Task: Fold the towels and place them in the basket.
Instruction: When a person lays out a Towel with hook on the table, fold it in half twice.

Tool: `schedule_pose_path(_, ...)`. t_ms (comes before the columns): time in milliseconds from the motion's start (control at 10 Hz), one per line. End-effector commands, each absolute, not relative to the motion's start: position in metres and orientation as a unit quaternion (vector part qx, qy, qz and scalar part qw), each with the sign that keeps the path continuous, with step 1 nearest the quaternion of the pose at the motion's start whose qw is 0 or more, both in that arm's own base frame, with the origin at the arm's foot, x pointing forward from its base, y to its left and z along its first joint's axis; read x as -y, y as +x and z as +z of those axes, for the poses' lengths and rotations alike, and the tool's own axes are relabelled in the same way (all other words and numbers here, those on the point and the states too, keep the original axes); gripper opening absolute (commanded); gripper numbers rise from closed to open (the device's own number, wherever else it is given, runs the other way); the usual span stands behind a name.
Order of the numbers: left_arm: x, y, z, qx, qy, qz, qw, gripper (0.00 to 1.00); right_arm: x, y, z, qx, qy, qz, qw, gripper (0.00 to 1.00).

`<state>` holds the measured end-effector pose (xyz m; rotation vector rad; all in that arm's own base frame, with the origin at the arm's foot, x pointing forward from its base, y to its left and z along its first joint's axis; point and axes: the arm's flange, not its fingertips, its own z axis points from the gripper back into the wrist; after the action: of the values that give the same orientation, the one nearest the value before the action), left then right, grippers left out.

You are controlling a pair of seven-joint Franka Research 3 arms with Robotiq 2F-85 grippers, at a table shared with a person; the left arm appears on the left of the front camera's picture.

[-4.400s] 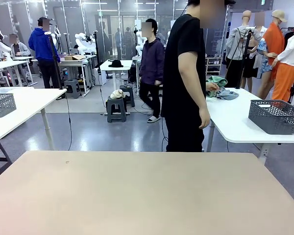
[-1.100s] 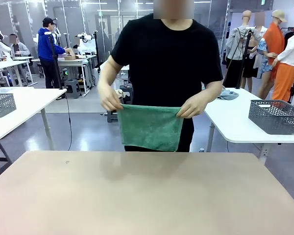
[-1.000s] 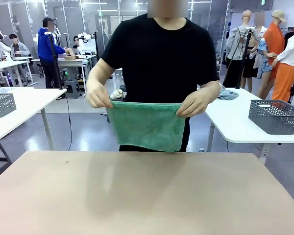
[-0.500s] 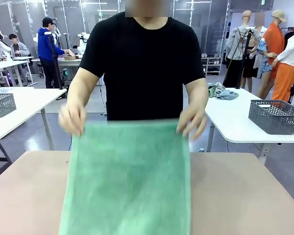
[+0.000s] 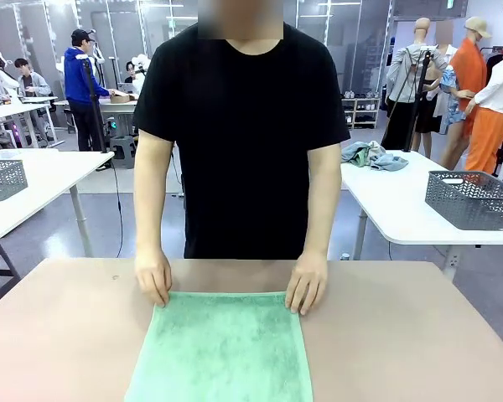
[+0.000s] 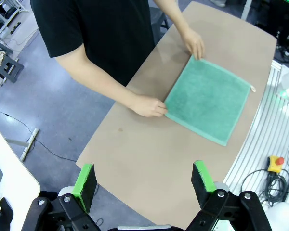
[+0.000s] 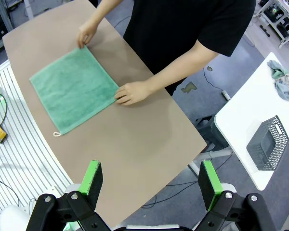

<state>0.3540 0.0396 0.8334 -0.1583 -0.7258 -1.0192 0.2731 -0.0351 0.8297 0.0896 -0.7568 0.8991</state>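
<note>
We logged a mint-green square terry towel flat on the tan table, far corners under the person's hands | our left gripper and right gripper hung wide open, empty, towel well beyond them.

The towel lies flat on the table, midway between its left and right edges, with one hand and the other hand of the person (standing behind the far edge) on its far corners.
</note>
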Motion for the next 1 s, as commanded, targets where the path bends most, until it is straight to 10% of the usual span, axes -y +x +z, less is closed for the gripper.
schedule_pose_path(0, -0.0397, 0.3534, 0.8329, 0.340, -0.073, -0.476, 0.808, 1.00, 0.0346, 0.2730, 0.8297, 0.358, 0.045, 0.426, 0.829, 1.00)
schedule_pose_path(900, -0.0397, 0.3534, 0.8329, 0.340, -0.073, -0.476, 0.808, 1.00, 0.0346, 0.2730, 0.8297, 0.358, 0.045, 0.426, 0.829, 1.00)
